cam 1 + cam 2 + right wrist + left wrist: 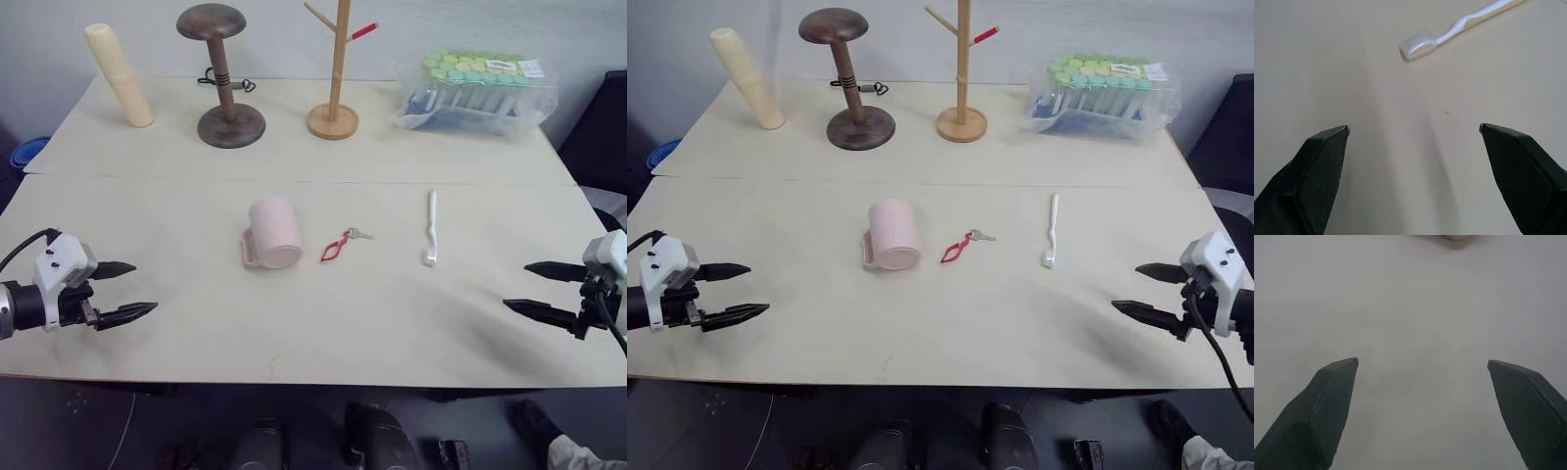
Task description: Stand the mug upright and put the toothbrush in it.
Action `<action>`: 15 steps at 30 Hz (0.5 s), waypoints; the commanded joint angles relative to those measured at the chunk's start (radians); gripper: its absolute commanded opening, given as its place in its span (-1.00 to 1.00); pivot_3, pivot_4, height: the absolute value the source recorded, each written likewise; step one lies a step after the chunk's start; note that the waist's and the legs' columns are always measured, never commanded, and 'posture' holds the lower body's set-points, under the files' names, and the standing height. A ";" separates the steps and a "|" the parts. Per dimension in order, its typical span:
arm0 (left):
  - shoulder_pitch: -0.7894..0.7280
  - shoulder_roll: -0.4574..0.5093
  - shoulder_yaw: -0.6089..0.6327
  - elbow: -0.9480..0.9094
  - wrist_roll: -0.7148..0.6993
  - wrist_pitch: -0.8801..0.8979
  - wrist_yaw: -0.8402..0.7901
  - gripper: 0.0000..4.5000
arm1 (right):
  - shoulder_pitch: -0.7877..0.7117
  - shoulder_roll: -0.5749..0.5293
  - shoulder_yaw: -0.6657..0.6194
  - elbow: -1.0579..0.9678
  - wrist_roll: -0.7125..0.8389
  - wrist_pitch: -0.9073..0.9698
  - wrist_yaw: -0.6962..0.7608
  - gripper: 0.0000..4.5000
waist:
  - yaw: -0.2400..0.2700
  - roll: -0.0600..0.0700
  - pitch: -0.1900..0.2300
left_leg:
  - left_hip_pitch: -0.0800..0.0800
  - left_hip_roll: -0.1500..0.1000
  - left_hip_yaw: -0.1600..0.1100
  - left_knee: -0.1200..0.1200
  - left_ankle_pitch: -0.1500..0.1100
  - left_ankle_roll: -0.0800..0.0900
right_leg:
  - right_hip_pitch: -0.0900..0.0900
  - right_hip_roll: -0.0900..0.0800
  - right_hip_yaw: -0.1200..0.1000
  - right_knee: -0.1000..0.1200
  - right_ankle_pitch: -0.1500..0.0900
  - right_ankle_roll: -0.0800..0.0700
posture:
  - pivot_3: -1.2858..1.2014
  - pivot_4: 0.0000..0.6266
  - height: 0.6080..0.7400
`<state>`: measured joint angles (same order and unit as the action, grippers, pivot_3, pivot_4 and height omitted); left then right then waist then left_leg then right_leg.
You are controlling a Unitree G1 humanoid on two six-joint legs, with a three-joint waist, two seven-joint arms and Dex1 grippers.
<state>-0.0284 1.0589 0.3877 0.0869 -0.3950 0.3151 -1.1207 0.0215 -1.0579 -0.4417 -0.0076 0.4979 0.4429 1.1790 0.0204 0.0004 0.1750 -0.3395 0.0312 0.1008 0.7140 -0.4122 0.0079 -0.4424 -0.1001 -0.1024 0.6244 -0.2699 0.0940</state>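
Table (294,333): a wide pale wooden top, two boards joined by a seam across the middle.
Back row: a clear pack of capped tubes (477,93) at far right, a dark wooden stand (223,88), a light peg tree (336,73), and a tall cream cylinder (120,76) standing at far left.
Left gripper (125,291): hovering over the table's near left edge, fingers spread wide, holding nothing.
Right gripper (544,291): hovering over the near right edge, likewise spread and empty.
Mug (273,232): pale pink, lying on its side near the centre, handle against the table on its left, well apart from both grippers.
Toothbrush (430,227): white, lying flat to the right of centre, bristle head toward the robot.
Key item (340,243): small, red and silver, between mug and toothbrush.
Risk, mug: round and on its side, it may roll away if a finger pushes it rather than pinching the wall.
Risk, toothbrush: thin and flat, fingers may slide over it; longer than the mug, it could tip the mug once dropped in.
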 commanded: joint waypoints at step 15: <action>-0.045 -0.025 -0.002 -0.015 -0.016 0.052 0.010 1.00 | -0.005 0.008 -0.051 -0.039 0.027 0.035 -0.049 0.97 | 0.000 0.000 0.000 | 0.000 0.000 0.000 0.000 0.000 0.000 | 0.000 0.000 0.000 0.000 0.000 0.000 | 0.03 -0.52 1.00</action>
<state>-0.0689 1.0339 0.3734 0.0897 -0.3973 0.3603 -1.1097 0.0238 -1.0568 -0.4430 -0.0315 0.5028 0.4674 1.1358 0.0207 0.0004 0.1750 -0.3393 0.0311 0.1011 0.7141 -0.4121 0.0079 -0.4424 -0.0997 -0.1023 0.6246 -0.2699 0.0940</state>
